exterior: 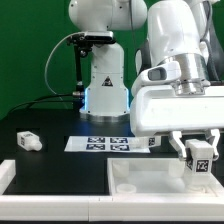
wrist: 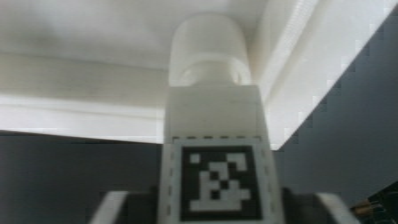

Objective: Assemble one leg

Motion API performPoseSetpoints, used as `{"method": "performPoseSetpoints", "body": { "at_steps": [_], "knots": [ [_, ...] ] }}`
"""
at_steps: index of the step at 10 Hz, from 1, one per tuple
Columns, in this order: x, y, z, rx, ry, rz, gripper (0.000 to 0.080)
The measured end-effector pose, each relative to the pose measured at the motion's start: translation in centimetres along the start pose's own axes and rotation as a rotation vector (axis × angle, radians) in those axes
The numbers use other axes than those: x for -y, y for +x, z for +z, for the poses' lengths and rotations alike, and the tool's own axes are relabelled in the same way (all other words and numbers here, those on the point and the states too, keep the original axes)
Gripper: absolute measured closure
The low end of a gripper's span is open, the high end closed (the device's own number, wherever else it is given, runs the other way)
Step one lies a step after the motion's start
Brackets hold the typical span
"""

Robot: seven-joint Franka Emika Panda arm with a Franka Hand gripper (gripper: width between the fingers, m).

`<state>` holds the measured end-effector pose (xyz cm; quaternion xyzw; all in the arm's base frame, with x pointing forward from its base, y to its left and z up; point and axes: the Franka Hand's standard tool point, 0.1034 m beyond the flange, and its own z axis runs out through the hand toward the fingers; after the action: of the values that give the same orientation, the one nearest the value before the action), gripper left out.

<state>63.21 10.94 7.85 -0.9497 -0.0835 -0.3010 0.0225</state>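
Jaws point down, clamping leg [exterior: 201, 157]

Smooth white plastic leg [exterior: 201, 160]; matt black table [exterior: 60, 170].

Glossy white rounded arm [exterior: 185, 40], black cables [exterior: 73, 60], boxy white pincer [exterior: 200, 163]

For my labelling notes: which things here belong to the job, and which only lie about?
Job: the leg held between the jaws; the white panel.
Lying about: the spare leg; the marker board.
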Motion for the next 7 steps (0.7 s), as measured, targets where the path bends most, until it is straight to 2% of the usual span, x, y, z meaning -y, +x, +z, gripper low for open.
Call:
{"method": "performPoseSetpoints", "body": {
  "at_steps": [1, 2, 3, 4, 6, 7],
  "knots": [
    [0.0, 0.0, 0.0, 0.0, 0.0, -0.001, 0.0298],
    [0.0, 0.0, 0.0, 0.0, 0.0, -0.001, 0.0298],
    [0.0, -0.1, 0.0, 0.007, 0.001, -0.001, 0.0183],
    [0.1, -0.2, 0.1, 0.042, 0.006, 0.001, 0.016],
    [-1.2, 1.3, -0.4, 0.153, 0.013, 0.031, 0.0151],
    [-1.1, 1.6, -0.2, 0.272, 0.03, 0.055, 0.0151]
  ]
}}
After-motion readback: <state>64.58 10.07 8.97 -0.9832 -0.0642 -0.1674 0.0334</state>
